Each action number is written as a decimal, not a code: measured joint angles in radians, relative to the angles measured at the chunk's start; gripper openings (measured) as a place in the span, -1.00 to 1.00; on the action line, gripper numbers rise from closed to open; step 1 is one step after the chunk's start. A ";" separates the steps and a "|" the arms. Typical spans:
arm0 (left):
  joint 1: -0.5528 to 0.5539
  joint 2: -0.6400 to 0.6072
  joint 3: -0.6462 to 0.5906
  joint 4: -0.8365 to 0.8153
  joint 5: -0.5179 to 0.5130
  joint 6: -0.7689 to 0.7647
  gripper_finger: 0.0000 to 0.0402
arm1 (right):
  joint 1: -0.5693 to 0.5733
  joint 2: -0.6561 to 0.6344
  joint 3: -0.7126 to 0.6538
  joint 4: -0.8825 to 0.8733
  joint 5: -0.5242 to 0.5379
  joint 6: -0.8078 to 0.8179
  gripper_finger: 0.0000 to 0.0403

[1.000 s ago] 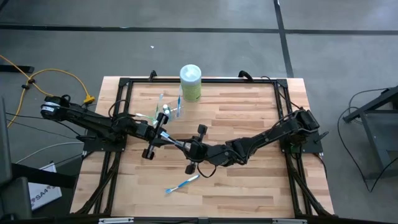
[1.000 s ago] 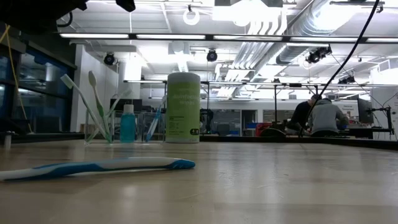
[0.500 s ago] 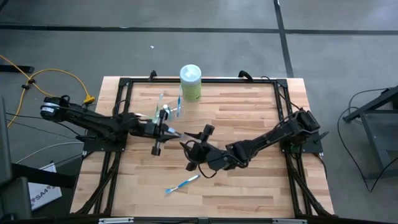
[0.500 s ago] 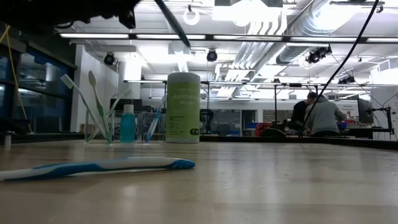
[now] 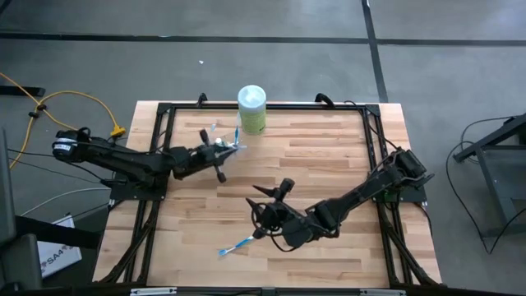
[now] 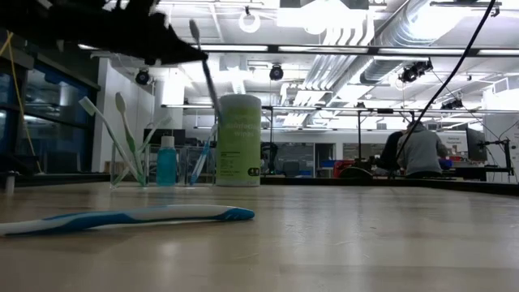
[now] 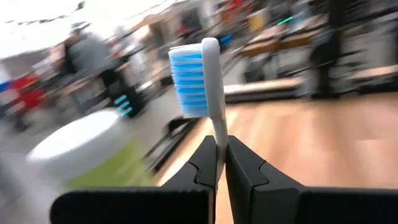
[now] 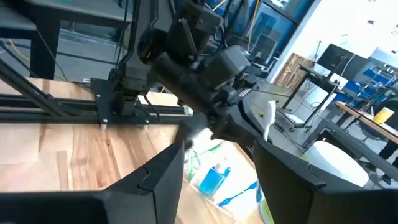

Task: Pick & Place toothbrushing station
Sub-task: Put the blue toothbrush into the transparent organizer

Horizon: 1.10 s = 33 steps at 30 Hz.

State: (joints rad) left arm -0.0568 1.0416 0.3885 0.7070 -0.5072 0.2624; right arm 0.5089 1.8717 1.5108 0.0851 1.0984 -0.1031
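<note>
Left gripper (image 7: 221, 163) clamps 1 toothbrush (image 7: 202, 74) by its handle (blue bristles up), held above the clear cup (image 6: 130, 166) at the table's (image 5: 329, 156) far edge, beside the green canister (image 5: 251, 109). Right gripper (image 5: 265, 205) hangs with fingers apart, empty, mid-table, near 1 blue toothbrush (image 5: 240, 242) lying flat.

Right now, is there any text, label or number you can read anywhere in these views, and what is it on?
"SA4": on a white box on the floor left of the table, high view; possibly partial.
Green canister: dark print on its front, too blurred to read.
Blue bottle: no readable label.
Toothbrush in the left gripper: no marking visible.
Nothing else legible.
</note>
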 joint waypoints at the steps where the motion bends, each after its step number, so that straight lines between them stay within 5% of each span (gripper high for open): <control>1: 0.006 0.000 0.000 -0.015 -0.043 -0.012 -0.98 | 0.003 0.000 0.000 -0.001 0.002 0.004 -0.09; 6: 0.036 0.000 0.000 -0.047 -0.174 -0.030 -0.98 | 0.015 0.000 0.000 -0.005 0.003 0.006 -0.11; 14: 0.116 0.000 0.000 -0.161 -0.181 -0.124 -0.98 | 0.013 0.000 0.000 -0.006 0.002 0.006 -0.11; 33: 0.260 0.000 0.000 -0.365 0.045 -0.372 -0.97 | 0.013 0.000 0.000 0.000 0.000 0.006 -0.11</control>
State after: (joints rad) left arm 0.2028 1.0416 0.3885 0.3415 -0.4620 -0.1097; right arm 0.5217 1.8717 1.5110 0.0849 1.0984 -0.0975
